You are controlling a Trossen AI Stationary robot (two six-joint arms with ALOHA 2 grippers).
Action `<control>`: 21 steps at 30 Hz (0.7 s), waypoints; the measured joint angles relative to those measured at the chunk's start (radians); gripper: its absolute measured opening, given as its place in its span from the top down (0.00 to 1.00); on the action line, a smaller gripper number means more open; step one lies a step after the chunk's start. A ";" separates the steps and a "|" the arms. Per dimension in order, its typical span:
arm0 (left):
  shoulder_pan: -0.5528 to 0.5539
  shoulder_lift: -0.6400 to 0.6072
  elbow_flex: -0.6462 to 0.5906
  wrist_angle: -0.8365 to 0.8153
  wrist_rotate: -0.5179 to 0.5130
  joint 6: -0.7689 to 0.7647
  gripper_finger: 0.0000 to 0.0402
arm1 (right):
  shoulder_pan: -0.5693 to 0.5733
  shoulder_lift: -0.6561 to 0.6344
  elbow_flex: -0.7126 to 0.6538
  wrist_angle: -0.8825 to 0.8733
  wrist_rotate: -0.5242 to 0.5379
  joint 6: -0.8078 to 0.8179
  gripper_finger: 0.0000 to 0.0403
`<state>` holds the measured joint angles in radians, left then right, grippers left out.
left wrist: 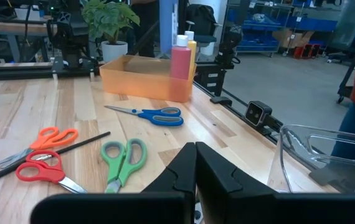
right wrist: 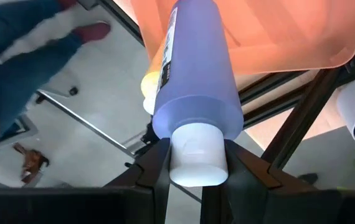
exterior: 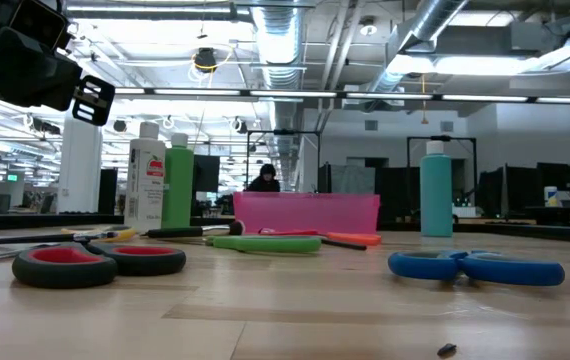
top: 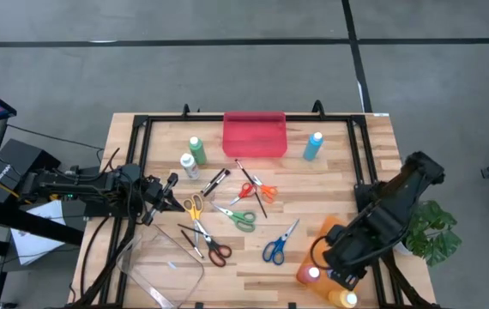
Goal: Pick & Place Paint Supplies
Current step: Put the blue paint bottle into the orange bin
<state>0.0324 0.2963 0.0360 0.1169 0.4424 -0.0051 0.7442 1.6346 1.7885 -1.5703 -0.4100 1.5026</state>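
Blue-violet in the right wrist view, a paint bottle [right wrist: 193, 81] sits between the right gripper [right wrist: 196, 165] fingers, which are closed against its white cap [right wrist: 196, 155]; its long axis runs straight away from the wrist, cap toward the camera, body reaching over the orange tray [right wrist: 271, 31]. From above, that gripper [top: 341, 273] hangs at the table's five o'clock corner, over the orange tray [top: 329, 230], beside a yellow bottle [top: 348, 299]. The left gripper [top: 160, 196] waits at nine o'clock, fingers pressed together and empty, pointing toward three o'clock at the yellow-handled scissors [top: 195, 208]. A blue bottle [top: 312, 146] stands upright at one o'clock beside the red tray [top: 254, 135].
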 joint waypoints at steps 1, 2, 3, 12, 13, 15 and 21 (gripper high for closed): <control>0.000 0.000 0.000 0.000 0.000 0.000 1.00 | -0.003 0.012 0.000 0.001 -0.010 -0.009 0.72; 0.000 0.000 0.000 0.000 0.000 0.000 1.00 | -0.005 0.022 -0.001 0.001 -0.013 -0.017 0.72; 0.000 0.000 0.000 0.000 0.000 0.000 1.00 | -0.007 0.031 -0.001 0.001 -0.015 -0.023 0.72; 0.000 0.000 0.000 0.000 0.000 0.000 1.00 | -0.046 0.128 -0.001 0.000 -0.014 -0.159 0.72; 0.000 0.000 0.000 0.000 0.000 0.000 1.00 | -0.049 0.140 -0.001 0.000 -0.023 -0.176 0.72; 0.000 0.000 0.000 0.000 0.000 0.000 1.00 | -0.054 0.159 -0.001 0.000 -0.043 -0.204 0.72; 0.000 0.000 0.000 0.000 0.000 0.000 1.00 | -0.054 0.188 -0.001 0.000 -0.061 -0.229 0.72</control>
<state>0.0324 0.2966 0.0360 0.1169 0.4425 -0.0051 0.6907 1.8228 1.7878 -1.5700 -0.4709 1.2740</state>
